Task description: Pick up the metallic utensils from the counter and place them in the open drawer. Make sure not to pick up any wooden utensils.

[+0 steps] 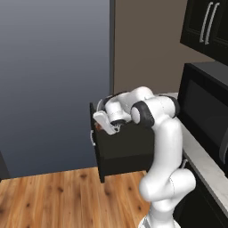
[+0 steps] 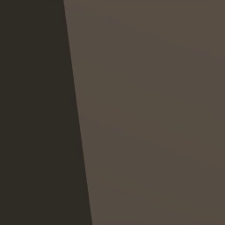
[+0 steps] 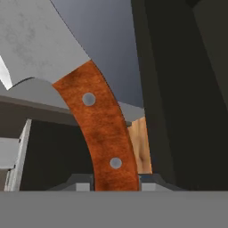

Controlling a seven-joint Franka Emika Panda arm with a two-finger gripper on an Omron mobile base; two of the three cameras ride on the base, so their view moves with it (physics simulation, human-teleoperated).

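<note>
The gripper [image 1: 108, 126] is clamped on the knife [image 3: 100, 129], its orange-red handle rising between the fingers and the silver blade beyond. Both sit at the top rim of the open drawer [image 1: 129, 149], near its front panel.

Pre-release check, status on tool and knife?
Tool shut on knife, by its orange-red handle. Holding it over the open drawer. Nothing in the way.

Soft, even rendered light; sharp focus, no glare.
</note>
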